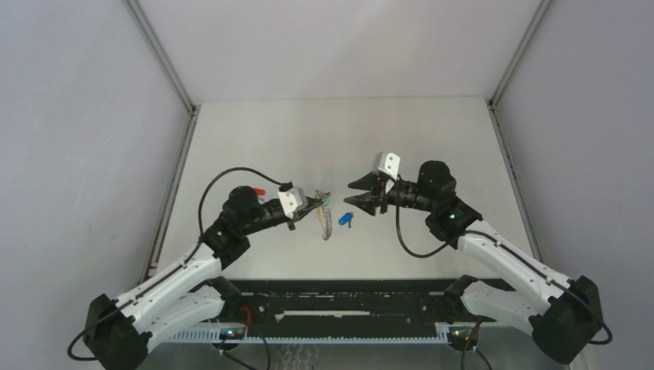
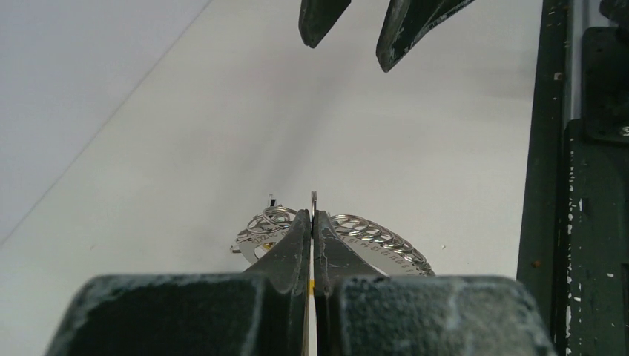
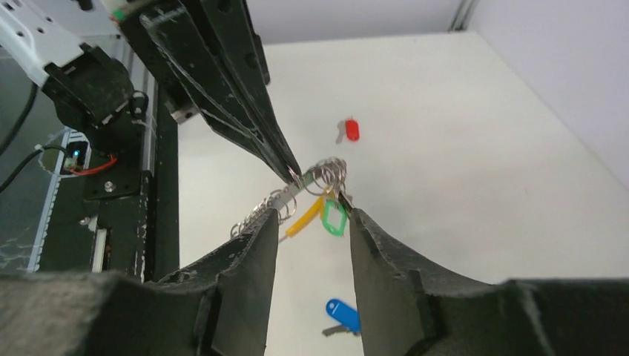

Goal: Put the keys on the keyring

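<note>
Left gripper [image 2: 312, 215] pinches the keyring [image 3: 326, 174], by its ring we think; right gripper [image 3: 313, 216] spread, facing it. We see blue key [image 3: 343, 315] and red key [image 3: 351, 130] loose on the table [image 3: 482, 185].

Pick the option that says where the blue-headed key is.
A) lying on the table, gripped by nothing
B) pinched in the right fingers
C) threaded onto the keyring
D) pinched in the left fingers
A: the blue key lies loose on the table, clear of the open right fingers, while the left fingers are shut on the keyring.
</note>
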Controlling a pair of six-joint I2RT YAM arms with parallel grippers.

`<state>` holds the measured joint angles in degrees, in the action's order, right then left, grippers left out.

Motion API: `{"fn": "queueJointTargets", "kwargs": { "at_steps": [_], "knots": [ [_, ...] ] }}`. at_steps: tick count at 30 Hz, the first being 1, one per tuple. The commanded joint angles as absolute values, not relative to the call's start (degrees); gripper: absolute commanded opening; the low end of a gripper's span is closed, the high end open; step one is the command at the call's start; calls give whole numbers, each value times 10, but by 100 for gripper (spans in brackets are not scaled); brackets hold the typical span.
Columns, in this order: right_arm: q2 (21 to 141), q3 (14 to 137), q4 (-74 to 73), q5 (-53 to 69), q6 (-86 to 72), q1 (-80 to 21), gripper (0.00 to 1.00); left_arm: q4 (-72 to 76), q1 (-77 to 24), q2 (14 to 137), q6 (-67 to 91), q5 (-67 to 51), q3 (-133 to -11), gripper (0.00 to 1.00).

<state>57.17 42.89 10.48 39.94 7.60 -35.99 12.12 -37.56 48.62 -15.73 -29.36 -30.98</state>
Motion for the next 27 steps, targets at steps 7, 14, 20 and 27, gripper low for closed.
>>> {"fn": "queueJointTargets", "kwargs": {
  "at_steps": [7, 14, 20, 27],
  "knots": [
    [613, 478, -78, 232, -20, -361, 52, 108, -385, 475, -197, -187, -294, 0],
    [676, 485, -152, 103, -120, -377, 52, 143, -384, 496, -155, -71, -273, 0],
    [754, 520, -194, 40, -271, -372, 48, 158, -367, 492, -130, -33, -258, 0],
    [864, 561, -200, -99, -424, -433, 51, 172, -350, 470, -116, -30, -247, 0]
  ]
}}
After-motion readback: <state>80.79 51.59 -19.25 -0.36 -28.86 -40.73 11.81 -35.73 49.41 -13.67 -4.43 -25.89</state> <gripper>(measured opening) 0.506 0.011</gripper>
